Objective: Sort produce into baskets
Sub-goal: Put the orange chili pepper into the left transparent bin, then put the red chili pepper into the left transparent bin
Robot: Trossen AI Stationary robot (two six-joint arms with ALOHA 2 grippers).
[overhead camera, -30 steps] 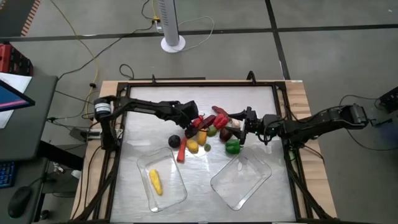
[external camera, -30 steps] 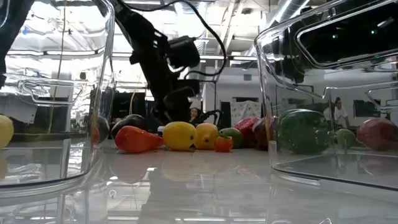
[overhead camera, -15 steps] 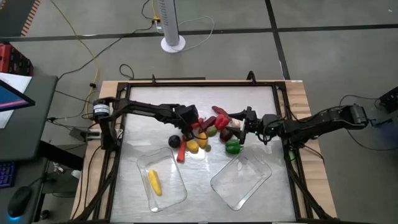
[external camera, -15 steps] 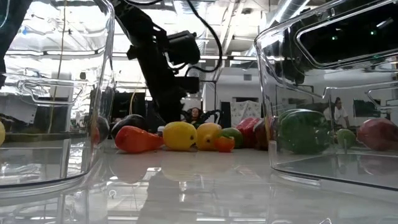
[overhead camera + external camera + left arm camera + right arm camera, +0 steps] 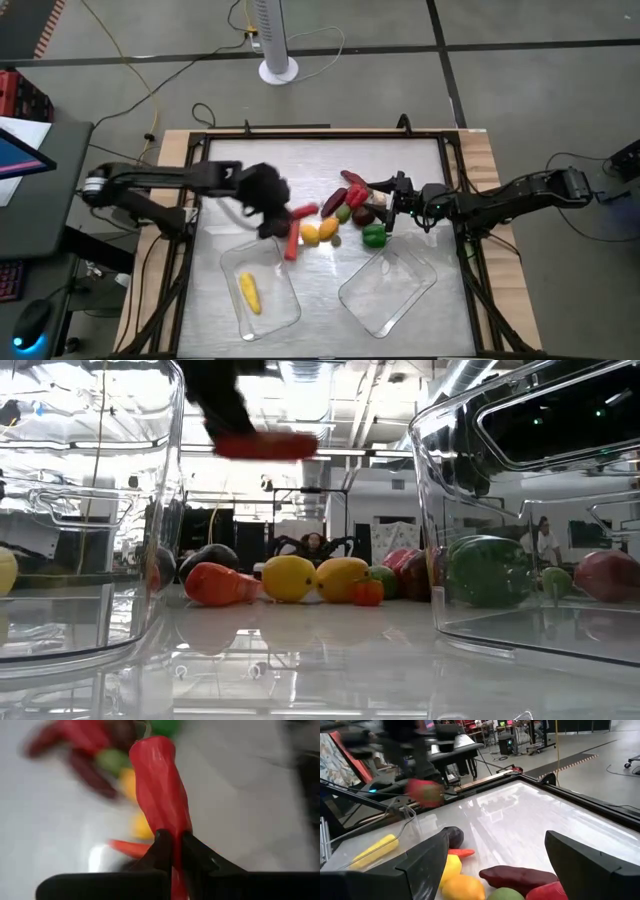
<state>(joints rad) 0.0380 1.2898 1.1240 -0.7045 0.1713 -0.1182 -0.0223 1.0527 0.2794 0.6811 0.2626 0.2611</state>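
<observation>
My left gripper (image 5: pixel 285 214) is shut on a red chilli (image 5: pixel 306 211) above the table, left of the produce pile (image 5: pixel 340 208). In the low view the chilli (image 5: pixel 266 445) hangs high over the yellow pieces (image 5: pixel 288 578) and the orange carrot (image 5: pixel 215 584), which rest on the table. My right gripper (image 5: pixel 388 205) stands open at the pile's right side, near the green pepper (image 5: pixel 374 236). One clear basket (image 5: pixel 285 300) holds a yellow corn (image 5: pixel 248 292); the other basket (image 5: pixel 395 290) lies to its right. My left gripper pinches the chilli's near end (image 5: pixel 172 837) between its two fingers (image 5: pixel 161 851). The chilli runs on beyond the fingertips, along the fingers. It lies about level and is lifted clear of the table and the pile.
A dark red chilli (image 5: pixel 520 877), a dark purple piece (image 5: pixel 453 836) and the yellow pieces (image 5: pixel 462 887) lie just before my right gripper (image 5: pixel 496 842). The table's raised dark frame (image 5: pixel 320 136) runs round the work surface. Bare tabletop shows at the far side.
My left gripper has taken hold of the red chilli in the pile, lifted it clear and drawn back toward the table's left and near edges. The rest of the pile stays on the table; a yellow piece has shifted slightly.
</observation>
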